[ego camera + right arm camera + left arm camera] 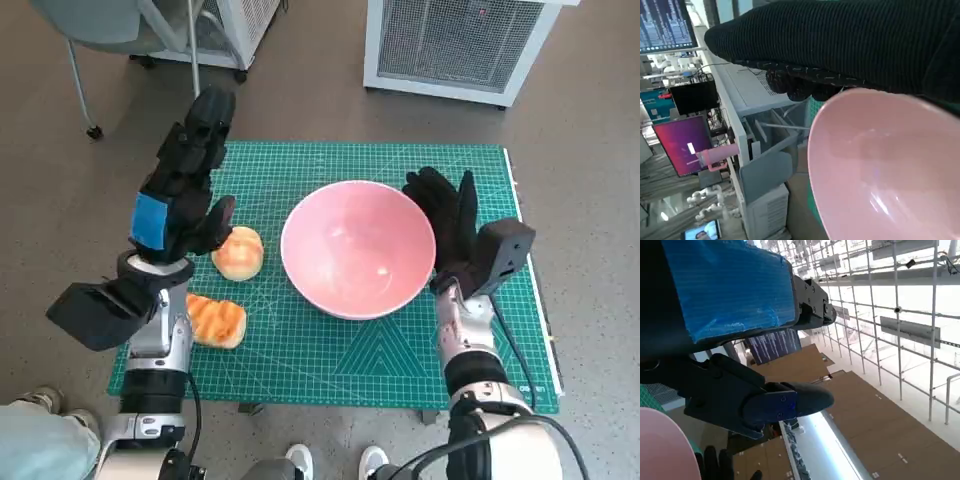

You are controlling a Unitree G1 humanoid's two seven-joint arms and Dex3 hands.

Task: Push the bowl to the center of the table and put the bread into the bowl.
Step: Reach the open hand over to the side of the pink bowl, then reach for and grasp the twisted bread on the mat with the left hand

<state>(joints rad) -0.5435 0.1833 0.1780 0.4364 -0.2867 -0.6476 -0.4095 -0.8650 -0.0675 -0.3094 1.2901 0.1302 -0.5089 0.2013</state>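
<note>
While the pink bowl [358, 248] sits mouth-up near the middle of the green mat [340, 360] on the worktop, the right hand [447, 222] lies flat against its right rim, fingers together and straight, holding nothing. Left of the bowl lie a round bread [238, 253] and a ridged bread [215, 320], its long axis running left-right. The left hand [185, 190] hovers there, fingers apart. The right wrist view shows monitors [685, 142].
</note>
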